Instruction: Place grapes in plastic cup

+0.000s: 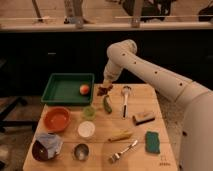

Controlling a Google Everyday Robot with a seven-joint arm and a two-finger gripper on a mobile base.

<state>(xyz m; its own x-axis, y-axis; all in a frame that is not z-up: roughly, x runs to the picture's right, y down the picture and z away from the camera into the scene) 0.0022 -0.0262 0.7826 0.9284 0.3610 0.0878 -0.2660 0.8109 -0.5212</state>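
Observation:
My gripper (pixel 105 85) hangs off the white arm over the table's back edge, just right of the green tray. It is shut on the grapes (pixel 104 91), a small dark red bunch showing directly under the fingers and high over the tabletop. The plastic cup (pixel 89 112), pale lime green, stands in front of the tray, a little left of and nearer than the gripper. Nothing shows inside it.
A green tray (pixel 60 92) holds an orange-red fruit (pixel 84 89). A green vegetable (pixel 107 104) and a ladle (pixel 125 99) lie beside the gripper. Further forward are an orange bowl (pixel 56 119), white cup (pixel 86 129), metal cup (pixel 81 151), blue bag (pixel 45 146), banana (pixel 120 135), fork (pixel 122 151), and sponge (pixel 152 141).

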